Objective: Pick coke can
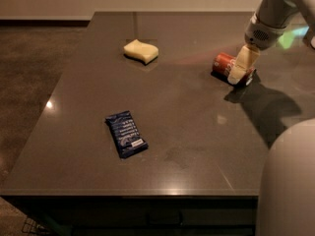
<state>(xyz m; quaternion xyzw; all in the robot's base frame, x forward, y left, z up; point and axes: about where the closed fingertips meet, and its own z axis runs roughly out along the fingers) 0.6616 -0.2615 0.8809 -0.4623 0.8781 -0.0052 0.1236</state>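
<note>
The coke can [224, 63] is red with a silver end and lies on its side on the dark table [197, 132], at the right back. My gripper [242, 68] reaches down from the upper right and sits right at the can's right end, covering that part of it. The can rests on the table surface.
A yellow sponge [141, 51] lies at the back centre-left. A dark blue snack packet [126, 133] lies front left of centre. A pale rounded part of the robot [288, 181] fills the lower right corner. The table's left and front edges drop to the floor.
</note>
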